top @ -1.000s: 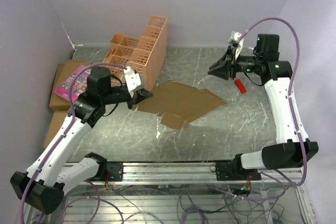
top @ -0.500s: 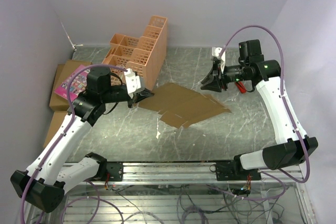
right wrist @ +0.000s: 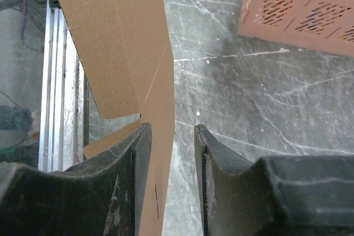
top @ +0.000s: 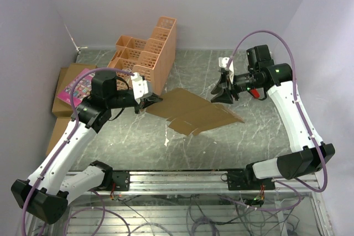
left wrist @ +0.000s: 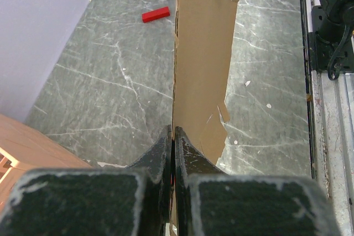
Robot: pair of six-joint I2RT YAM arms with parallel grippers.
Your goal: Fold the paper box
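The paper box (top: 193, 109) is a flat brown cardboard sheet with flaps and creases, held up above the middle of the table. My left gripper (top: 150, 100) is shut on the sheet's left edge; in the left wrist view its fingers (left wrist: 174, 131) pinch the thin cardboard (left wrist: 202, 53), which runs away from them. My right gripper (top: 218, 93) is at the sheet's far right edge. In the right wrist view its jaws (right wrist: 172, 131) stand open, with the cardboard edge (right wrist: 119, 37) between them, against the left finger and apart from the right one.
An orange lattice crate (top: 146, 53) stands at the back left, close to the left gripper, and shows in the right wrist view (right wrist: 301, 9). A pink book (top: 74, 87) lies on brown cartons (top: 60, 106) at the far left. A small red block (left wrist: 155, 14) lies by the right arm.
My right gripper has come down and to the left onto the sheet's right edge, with its jaws wider. The sheet has shifted slightly. The left gripper keeps its hold.
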